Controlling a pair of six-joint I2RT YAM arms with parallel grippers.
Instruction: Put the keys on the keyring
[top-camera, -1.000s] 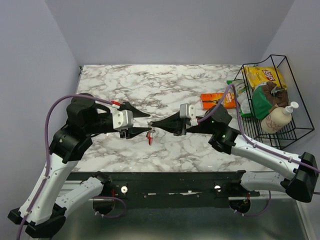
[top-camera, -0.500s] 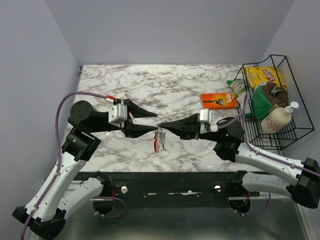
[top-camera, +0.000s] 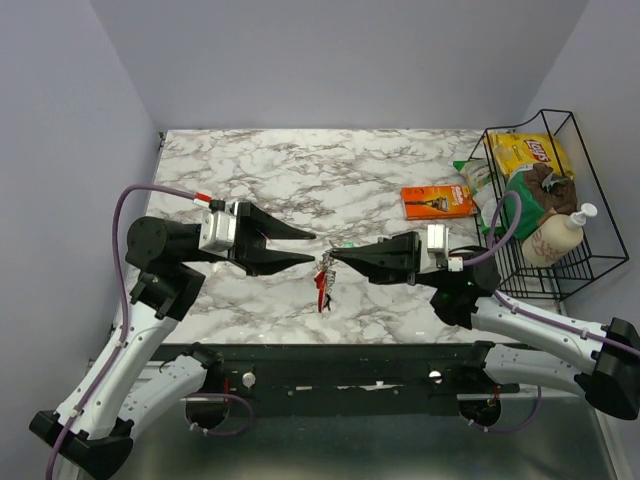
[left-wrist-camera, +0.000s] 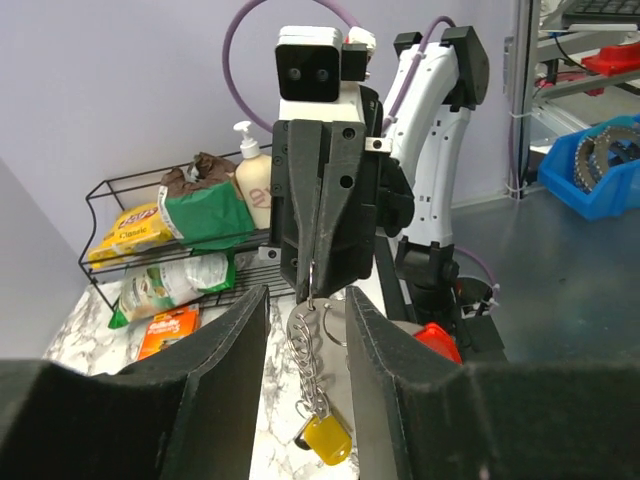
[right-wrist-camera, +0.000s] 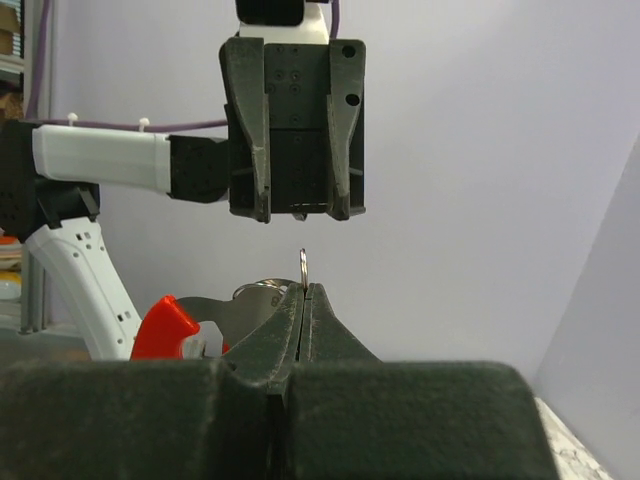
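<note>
One Lay's bag (top-camera: 527, 152) lies in the basket (top-camera: 525, 265); right jaws pinch keyring (right-wrist-camera: 303, 265).

Left arm (top-camera: 110, 355) and right arm (top-camera: 545, 322): white link shells, black joint housings. Left hand (top-camera: 314, 247) and right hand (top-camera: 335, 256): black, with long tapered fingers. Left hand's mounting block (right-wrist-camera: 295, 130): black, small screw heads showing. White camera box (top-camera: 218, 230) behind each hand. Purple cable (top-camera: 122, 215) along each arm. Red tab (top-camera: 203, 198) at left wrist.
</note>
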